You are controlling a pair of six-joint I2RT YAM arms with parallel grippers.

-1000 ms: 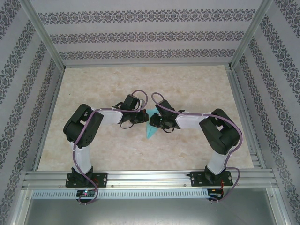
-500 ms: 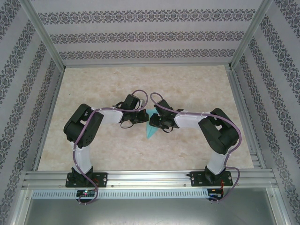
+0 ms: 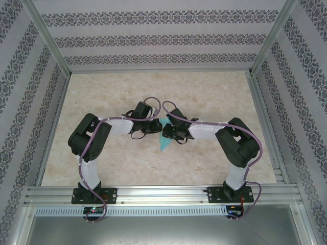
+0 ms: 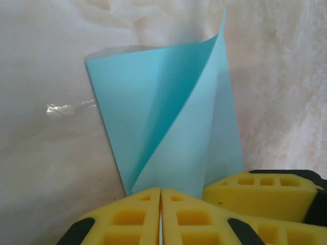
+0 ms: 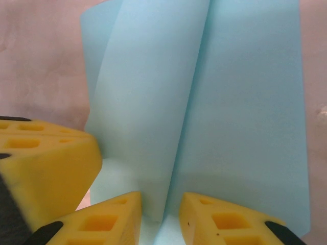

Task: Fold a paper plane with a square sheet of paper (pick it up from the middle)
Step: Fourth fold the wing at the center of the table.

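Your left fingers (image 4: pixel 130 219), bottom centre, pinch the paper (image 4: pixel 204 148) to keep its flap (image 4: pixel 153 87) raised; your right fingers (image 5: pixel 230 222), slightly spread, straddle the crease (image 5: pixel 186 127).

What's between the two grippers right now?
The paper, partly folded: in the top view it lies between the left gripper and the right gripper, its point toward the bases.

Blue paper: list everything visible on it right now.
The sheet of paper is thin, plain light-blue and matte. It is partly folded into overlapping layers, with one flap curling upward. It sits near the middle of the pale marbled table, between the two wrists. The left gripper has its jaws shut on the end that narrows in the left wrist view. The right gripper straddles a raised crease, jaws apart, with paper between them.
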